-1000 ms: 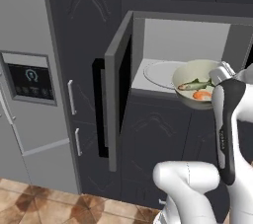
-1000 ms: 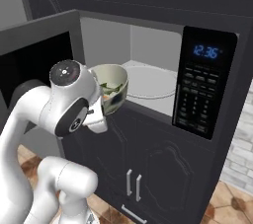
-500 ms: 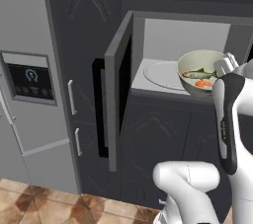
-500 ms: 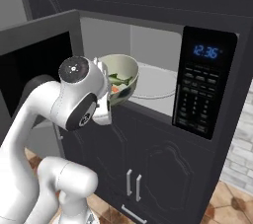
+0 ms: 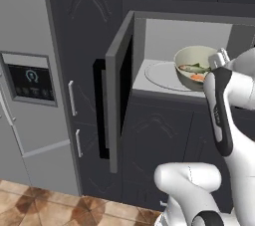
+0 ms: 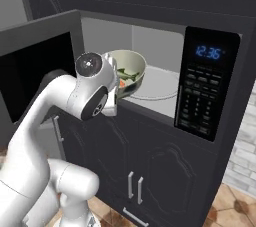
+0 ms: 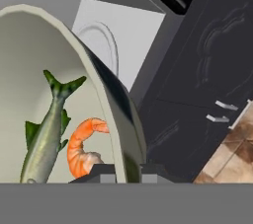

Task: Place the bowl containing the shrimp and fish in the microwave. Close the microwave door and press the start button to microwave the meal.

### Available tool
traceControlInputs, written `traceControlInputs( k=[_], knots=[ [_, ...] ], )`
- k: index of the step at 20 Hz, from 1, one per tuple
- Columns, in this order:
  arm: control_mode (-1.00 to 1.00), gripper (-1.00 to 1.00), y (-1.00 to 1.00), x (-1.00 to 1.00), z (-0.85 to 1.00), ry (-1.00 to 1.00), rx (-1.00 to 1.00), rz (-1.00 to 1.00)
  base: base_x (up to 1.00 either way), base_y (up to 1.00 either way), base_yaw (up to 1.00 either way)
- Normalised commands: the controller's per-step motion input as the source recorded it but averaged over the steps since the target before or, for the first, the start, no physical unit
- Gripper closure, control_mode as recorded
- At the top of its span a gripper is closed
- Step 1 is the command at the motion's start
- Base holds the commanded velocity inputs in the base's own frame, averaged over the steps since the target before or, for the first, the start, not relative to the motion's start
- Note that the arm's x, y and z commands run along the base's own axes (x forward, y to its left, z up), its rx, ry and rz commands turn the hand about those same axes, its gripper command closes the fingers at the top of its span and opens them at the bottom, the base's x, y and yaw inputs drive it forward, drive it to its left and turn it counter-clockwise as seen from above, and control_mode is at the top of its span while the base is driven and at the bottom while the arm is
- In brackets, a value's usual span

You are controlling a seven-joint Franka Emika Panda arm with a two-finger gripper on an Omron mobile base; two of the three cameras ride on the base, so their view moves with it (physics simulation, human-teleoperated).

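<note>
The microwave (image 6: pixel 165 78) is built into the dark cabinets, its cavity open in front of me. Its door (image 5: pixel 115 90) is swung wide to the left, with the black bar handle on the outer face. The dark control strip (image 6: pixel 205 91) runs down the right side, clock lit. On the cavity floor lies the round white turntable (image 5: pixel 162 75). I hold the bowl (image 5: pixel 195 63) at the front of the opening, over the turntable's near right edge. My gripper (image 7: pixel 127 171) is pinched narrow across its rim. Inside lie the fish (image 7: pixel 47 136) and the shrimp (image 7: pixel 84 149), side by side.
</note>
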Motion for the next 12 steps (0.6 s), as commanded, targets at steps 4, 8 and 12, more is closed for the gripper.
traceControlInputs(
  k=[4,8,12],
  knots=[
    [-1.00,1.00,-0.16,0.53,-0.15,0.00,0.05,0.00,0.00,0.00,0.00],
    [-1.00,1.00,-0.20,0.51,-0.17,0.00,0.02,0.00,0.00,0.00,0.00],
    [-1.00,1.00,-0.19,0.51,-0.11,0.01,0.00,0.00,0.00,0.00,0.00]
  ],
)
